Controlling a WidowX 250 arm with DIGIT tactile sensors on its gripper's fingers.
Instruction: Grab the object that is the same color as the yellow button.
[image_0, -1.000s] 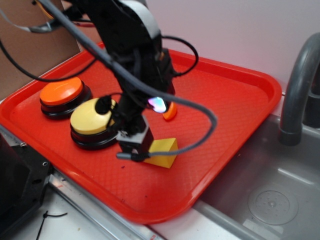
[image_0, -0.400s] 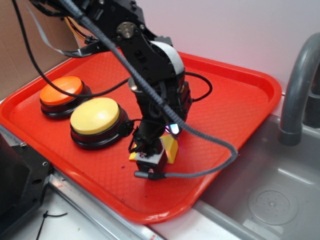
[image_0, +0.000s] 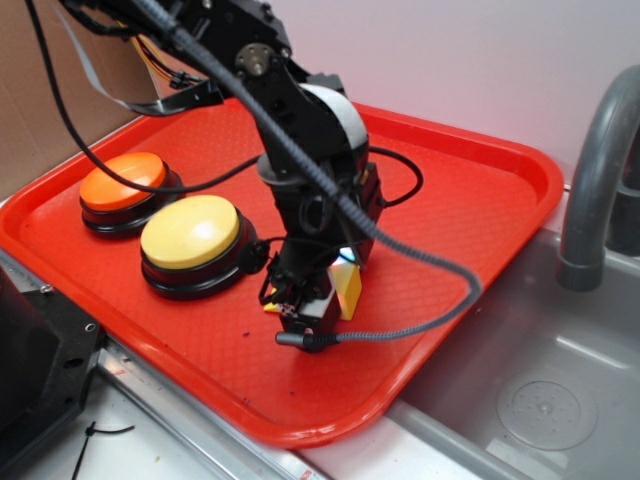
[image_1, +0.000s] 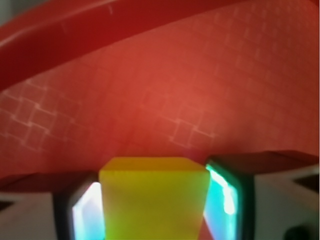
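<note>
The object, a yellow wedge (image_0: 348, 287), lies on the red tray (image_0: 480, 180) just right of the yellow button (image_0: 190, 232). My gripper (image_0: 310, 302) points down over it, and the arm hides most of the wedge in the exterior view. In the wrist view the wedge (image_1: 152, 200) fills the space between my fingers. The left pad (image_1: 87, 212) and the right pad (image_1: 225, 195) lie against its two sides. My gripper (image_1: 155, 210) is shut on the wedge, which rests at tray level.
An orange button (image_0: 122, 183) sits behind and left of the yellow one. Right of the tray are a grey sink (image_0: 540, 400) and a faucet (image_0: 592, 170). The tray's raised rim (image_1: 60, 35) runs ahead of the gripper. Cables loop round the arm.
The gripper came down over the wedge and closed its fingers against the wedge's sides. The wedge turned slightly. The orange segment is now hidden behind the arm.
</note>
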